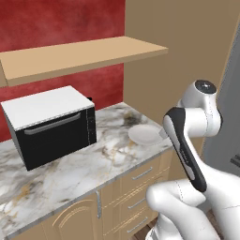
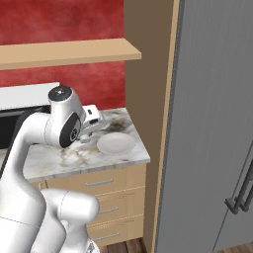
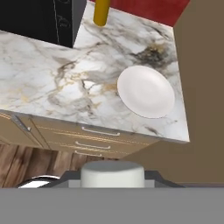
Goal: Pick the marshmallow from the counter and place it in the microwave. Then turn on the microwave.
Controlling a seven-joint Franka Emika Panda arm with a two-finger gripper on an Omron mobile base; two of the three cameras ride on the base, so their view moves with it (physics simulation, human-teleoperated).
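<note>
Possibly marshmallow (image 3: 89, 84) on counter (image 3: 39, 83), beside plate (image 3: 146, 91).

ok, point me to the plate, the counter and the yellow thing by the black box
plate (image 3: 146, 92): hand view, its centre.
counter (image 3: 48, 83): hand view, bare marble left of the plate.
yellow thing (image 3: 101, 13): hand view, its lower end.

a white plate (image 3: 146, 91) lies near the wall end; a black oven (image 1: 54, 126) with white top stands under a shelf (image 1: 79, 56); a yellow cylinder (image 3: 101, 12) behind.
</note>
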